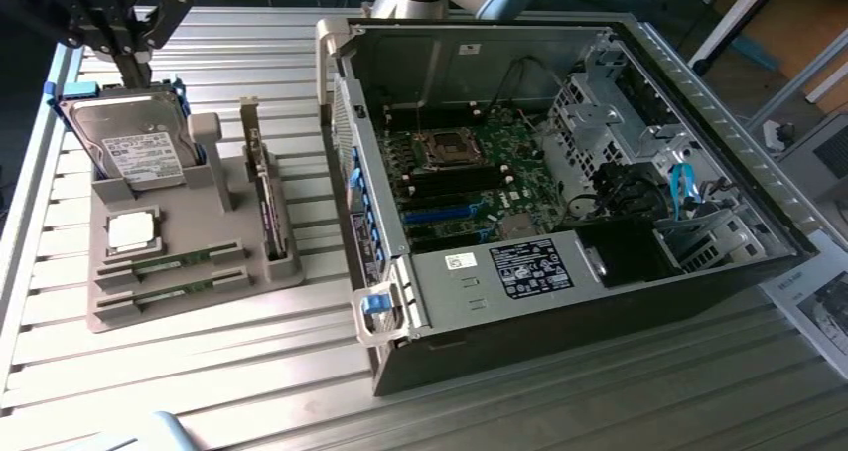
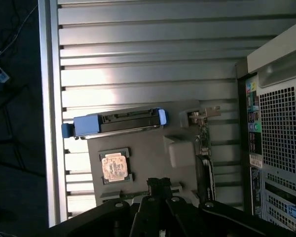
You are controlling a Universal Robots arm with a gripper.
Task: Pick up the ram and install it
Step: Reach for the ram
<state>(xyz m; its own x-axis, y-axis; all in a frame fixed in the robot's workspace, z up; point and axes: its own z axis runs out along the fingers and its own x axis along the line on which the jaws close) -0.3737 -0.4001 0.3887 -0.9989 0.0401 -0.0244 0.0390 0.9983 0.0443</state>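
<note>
1. The gripper [image 1: 133, 74] hangs off black linkages over the middle of the grey tray [image 1: 199, 307], pointing straight down, with the hard drive [image 1: 133, 148] standing off to one side.
2. Its jaws are pinched together with nothing between them, as the wrist view shows too [image 2: 160, 183].
3. The ram [image 1: 173, 262] lies flat in a slot at the tray's near end, with a second ram [image 1: 170, 290] alongside. Both are well apart from the gripper.
4. The tray sits on a ribbed metal table [image 1: 159, 391], with the open PC case [image 1: 557, 302] just beside it, motherboard [image 1: 464, 173] exposed.
5. Past the table edge by the tray there's dark floor [image 2: 15, 98].
</note>
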